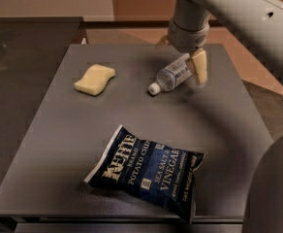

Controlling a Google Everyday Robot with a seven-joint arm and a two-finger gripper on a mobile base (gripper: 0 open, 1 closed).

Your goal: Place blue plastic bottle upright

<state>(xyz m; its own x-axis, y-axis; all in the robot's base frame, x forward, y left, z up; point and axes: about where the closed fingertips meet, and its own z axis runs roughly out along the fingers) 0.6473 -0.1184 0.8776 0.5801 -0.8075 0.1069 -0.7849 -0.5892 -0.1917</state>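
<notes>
The blue plastic bottle (172, 75) lies on its side at the back of the dark grey table (59, 130), its white cap (154, 88) pointing to the front left. My gripper (180, 55) hangs from the grey arm over the bottle's base end. Its jaws are open. One tan finger (198, 67) stands just right of the bottle, and the other finger (161, 41) shows behind it on the left. The bottle's base end is partly hidden by the gripper.
A dark blue chip bag (149, 171) lies at the front middle of the table. A yellow sponge (95, 79) lies at the back left. The arm's grey link (272, 183) fills the lower right corner.
</notes>
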